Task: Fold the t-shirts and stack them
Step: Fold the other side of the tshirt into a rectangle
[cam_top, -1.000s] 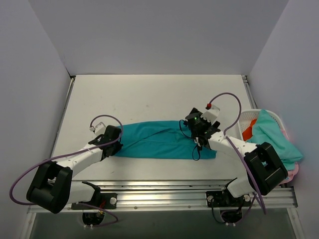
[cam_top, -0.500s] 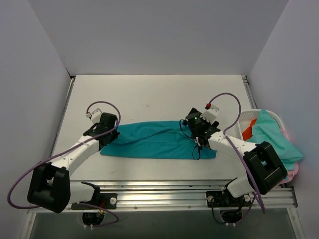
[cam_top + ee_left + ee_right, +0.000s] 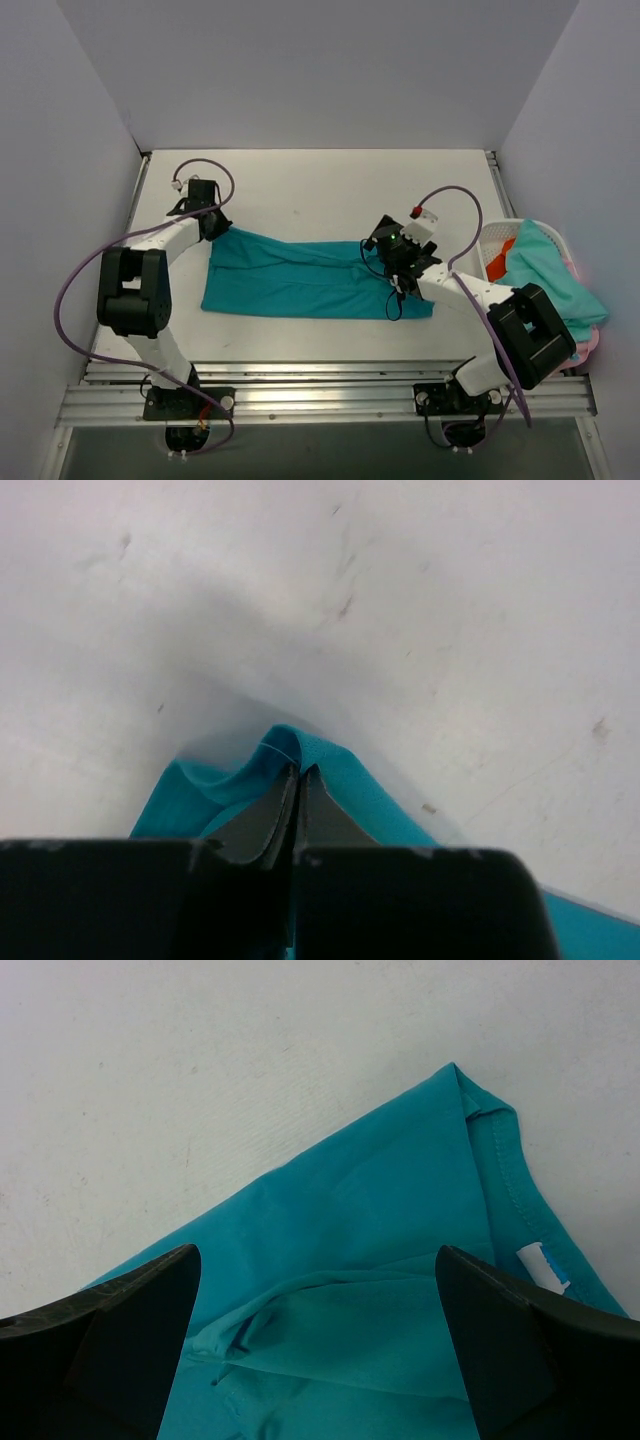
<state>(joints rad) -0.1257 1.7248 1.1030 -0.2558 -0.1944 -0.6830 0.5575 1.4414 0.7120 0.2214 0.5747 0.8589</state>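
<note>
- Your left gripper (image 3: 212, 225) is clamped tight on the far-left corner of the teal shirt (image 3: 300, 285). The wrist view shows the fingers pinched together with a peak of cloth between them.
- The shirt lies on the table (image 3: 300, 185) as a long band, its long axis running left to right, roughly level with the near edge. Folds run along it, so it isn't flat yet.
- Your right gripper (image 3: 385, 252) hangs over the right end of that band, jaws spread wide, nothing in them.
- Here's the relation to watch: from the right jaws, the cloth sits directly beneath and ahead. The far edge slants across in front, and the collar (image 3: 505, 1160) with its white tag (image 3: 545, 1265) lies off to the right, close by the right finger.
- The band's far-right corner is ahead and to the right of those jaws — it looks like the match for the corner your left holds.
- The right arm is much the nearer one for that end; the left is at the opposite end of the band.
- My read: bring the right down on that far edge and close — then you'd have a grip at each end of the long axis.
- The other shirts (image 3: 545, 275) are bundled in the basket (image 3: 492, 238) at the right, apart from both grippers.
</note>
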